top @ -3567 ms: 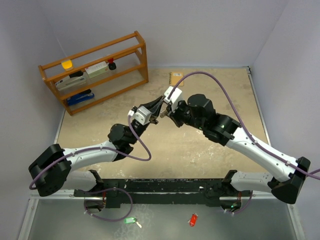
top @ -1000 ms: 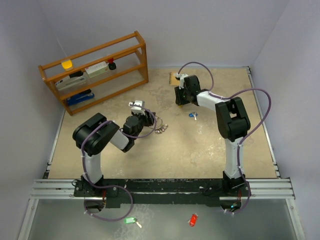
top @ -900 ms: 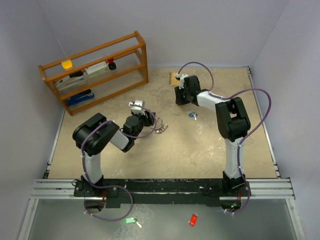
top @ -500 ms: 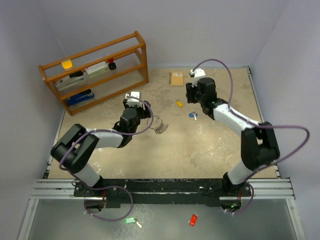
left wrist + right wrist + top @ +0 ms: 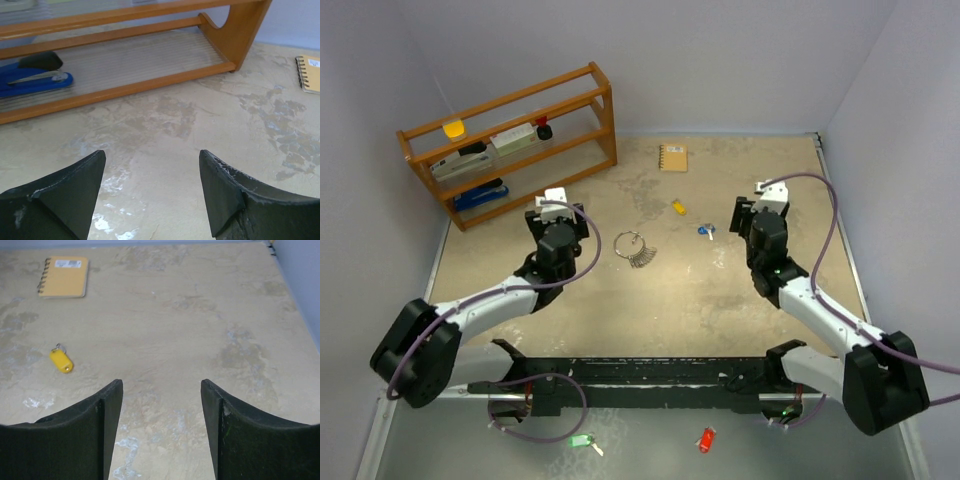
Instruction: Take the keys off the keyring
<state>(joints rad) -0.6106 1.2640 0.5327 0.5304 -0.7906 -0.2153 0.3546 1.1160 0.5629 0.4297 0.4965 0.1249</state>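
**As the left gripper (image 5: 152,167) and right gripper (image 5: 161,390) draw back, the keyring (image 5: 633,243) lies free on the table (image 5: 670,300)**

Half a second ago both hovered nearer mid-table. Now they sit closer to their bases, jaws spread wide, holding and touching nothing. The thin silver ring lies flat, with small silver keys (image 5: 642,259) bunched at its near side. The yellow-tagged key (image 5: 678,207) and blue-tagged key (image 5: 705,231) lie separately to its right.

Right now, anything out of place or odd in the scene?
A green tag and a red tag lie off the table, on the grey ledge below its near edge. On the table, the yellow key and blue key lie loose, apart from the keyring.
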